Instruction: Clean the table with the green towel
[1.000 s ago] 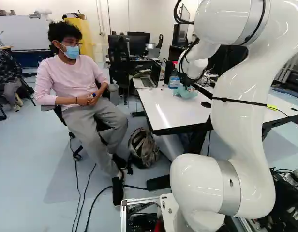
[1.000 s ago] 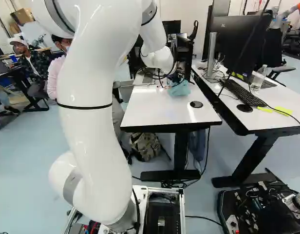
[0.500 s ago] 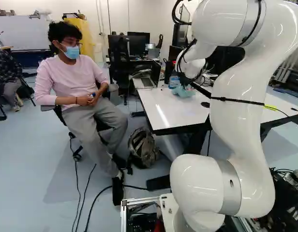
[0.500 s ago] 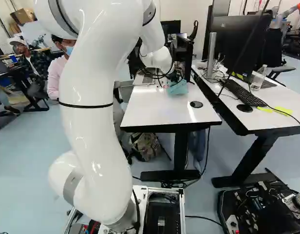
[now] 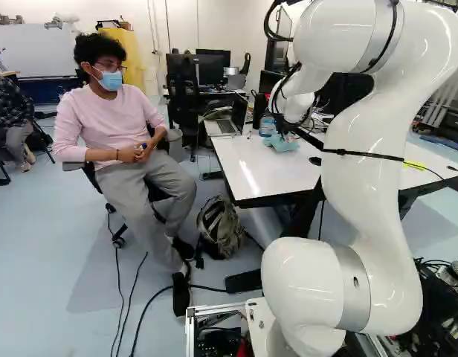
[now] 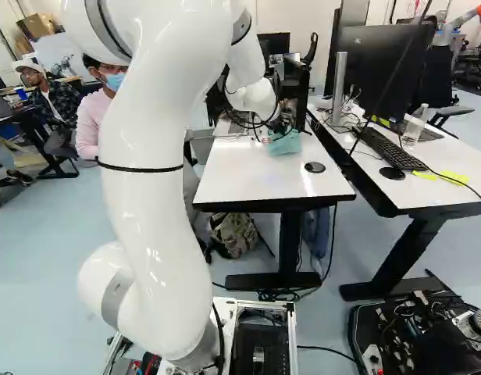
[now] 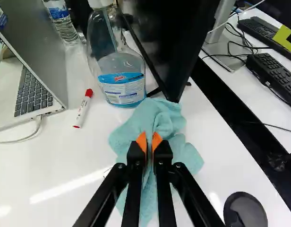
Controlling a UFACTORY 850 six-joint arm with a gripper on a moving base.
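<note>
The gripper (image 5: 279, 123) reaches over the far part of the white table (image 5: 247, 167) in the left base view, its tips hard to make out there. In the wrist view the gripper (image 7: 149, 142) is shut on the light green-blue towel (image 7: 157, 116), a fold pinched between the orange pads. The rest of the towel spreads crumpled on the tabletop around and under the fingers. Its far edge lies close to the spray bottle (image 7: 119, 71). The right base view shows the towel (image 6: 285, 144) below the wrist.
Beyond the towel stands a dark monitor (image 7: 171, 38). A red-capped marker (image 7: 84, 108), a laptop (image 7: 34, 87) and a water bottle (image 7: 60, 19) are beside the spray bottle. A black disc (image 7: 244, 210) lies nearer. A seated person (image 5: 114, 126) is beside the table.
The arm has shifted slightly in the base views, with the towel still at the gripper. The towel's shape has changed a little. The base has not moved.
</note>
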